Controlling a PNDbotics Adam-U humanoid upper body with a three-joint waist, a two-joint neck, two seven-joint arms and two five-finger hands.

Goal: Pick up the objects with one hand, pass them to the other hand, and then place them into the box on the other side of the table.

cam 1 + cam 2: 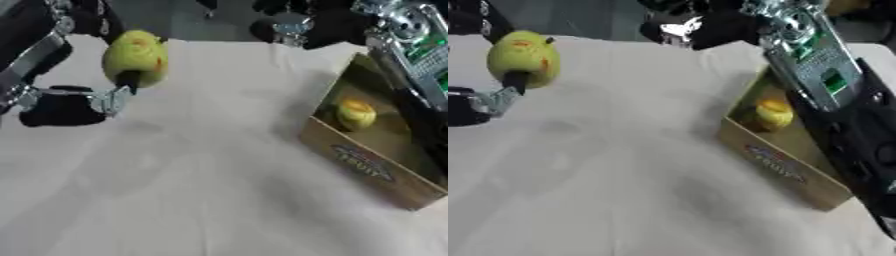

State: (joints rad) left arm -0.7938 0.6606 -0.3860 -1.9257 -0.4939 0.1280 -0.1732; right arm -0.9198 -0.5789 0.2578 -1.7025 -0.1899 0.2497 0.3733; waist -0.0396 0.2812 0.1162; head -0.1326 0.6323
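A yellow-green apple (136,56) with a reddish patch hangs above the white cloth at the upper left. My left hand (83,100) is shut on it; a dark finger (129,79) presses its lower side. A brown cardboard box (372,167) with a printed front wall stands open at the right. Inside it lies a second yellow fruit (356,114). My right arm (815,65) reaches over the box from the right, and my right hand (689,26) shows blurred at the top centre, apart from the apple.
A white cloth (201,190) covers the table, wrinkled, from the middle to the near edge. Beyond the far edge lies a dark floor (166,17).
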